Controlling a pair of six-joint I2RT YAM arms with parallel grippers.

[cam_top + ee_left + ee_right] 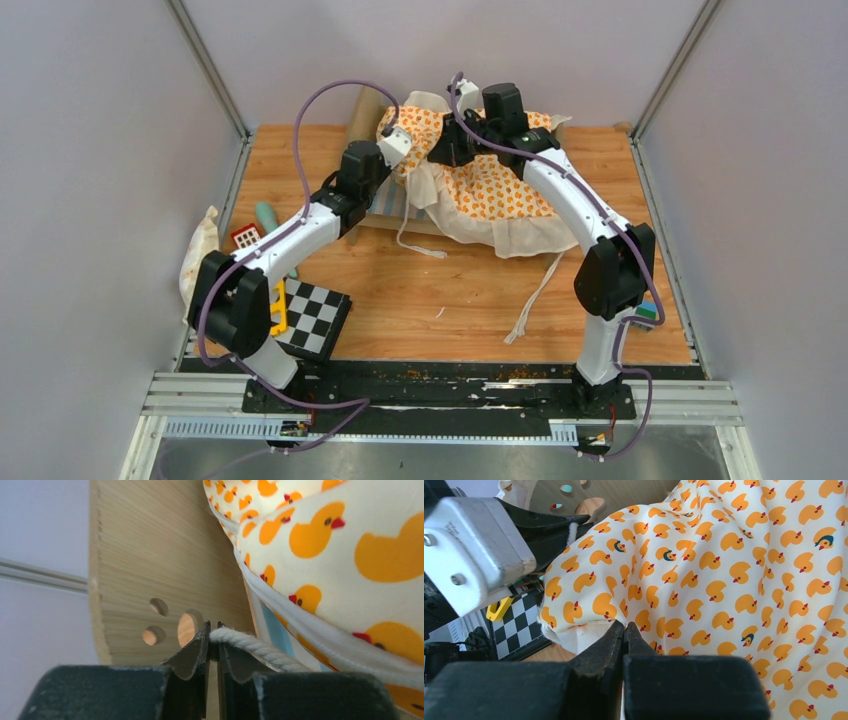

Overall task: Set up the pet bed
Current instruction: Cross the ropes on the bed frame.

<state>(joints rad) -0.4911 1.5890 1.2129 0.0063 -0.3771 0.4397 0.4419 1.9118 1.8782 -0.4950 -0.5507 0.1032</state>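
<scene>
The pet bed is at the back of the table, mostly covered; its light-wood end board (362, 112) and striped base (391, 205) show on the left. The cream-edged cushion (490, 185) with orange ducks is draped over it. My left gripper (393, 142) is shut on a white cord tie (252, 646) right in front of the end board (150, 555) with its paw-print holes. My right gripper (450, 140) is shut on the cushion's edge (589, 630); its jaws (625, 625) pinch the fabric. The left gripper's fingers (554, 522) show close by in the right wrist view.
Loose ties (535, 295) trail over the wooden tabletop in front of the bed. A checkered board (315, 318) with a yellow piece (280, 305) lies near the left base. A teal object (267, 215), a red grid tile (245, 237) and a cream soft thing (200, 250) lie at the left edge.
</scene>
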